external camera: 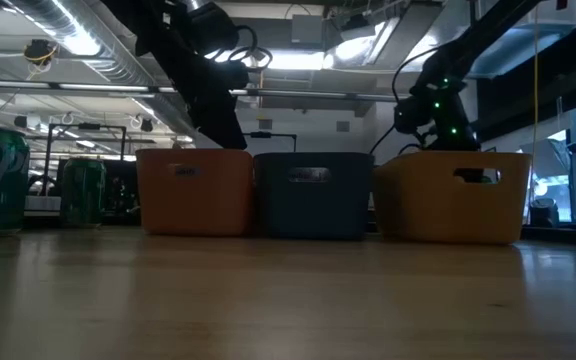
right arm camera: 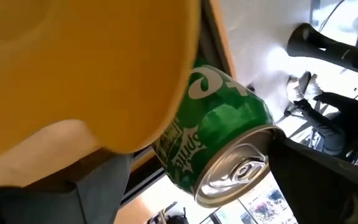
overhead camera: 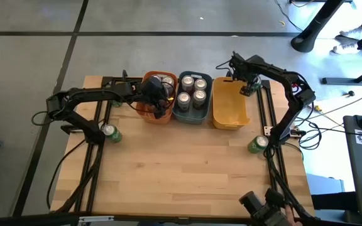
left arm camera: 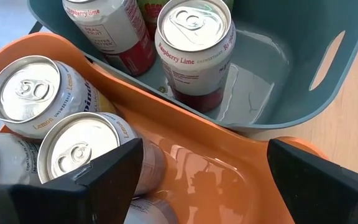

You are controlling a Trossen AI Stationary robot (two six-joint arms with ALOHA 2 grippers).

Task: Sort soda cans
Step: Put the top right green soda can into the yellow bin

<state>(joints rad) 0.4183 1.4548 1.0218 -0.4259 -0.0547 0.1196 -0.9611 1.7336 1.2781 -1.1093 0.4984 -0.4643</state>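
Three bins stand in a row at the table's far side: orange (overhead camera: pixel 144 114), grey-blue (overhead camera: pixel 191 118), yellow (overhead camera: pixel 229 108). Silver-topped lemon soda cans (left arm camera: pixel 27 93) stand in the orange bin and raspberry-lime cans (left arm camera: pixel 194 43) in the grey-blue one. My left gripper (left arm camera: pixel 204 168) hangs open over the orange bin (left arm camera: pixel 185 155), with nothing between its fingers. My right gripper (overhead camera: pixel 248 86) is at the yellow bin's far right corner, with a green soda can (right arm camera: pixel 222 124) between its fingers. The yellow bin's rim (right arm camera: pixel 104 74) hides that can's lower end. My right gripper has the green can between its two fingers, slanting down from above. One finger (right arm camera: pixel 328 180) lies against the can's top rim (right arm camera: pixel 267 140). The yellow bin hides where the other finger meets the can. The can is upright, its silver top turned toward the gripper.
Three more green cans stand upright on the table, two near the left arm and one near the right arm's base (overhead camera: pixel 257 145). The near half of the wooden table (overhead camera: pixel 181 182) is bare. A person's legs (right arm camera: pixel 340 118) show beyond the far edge.
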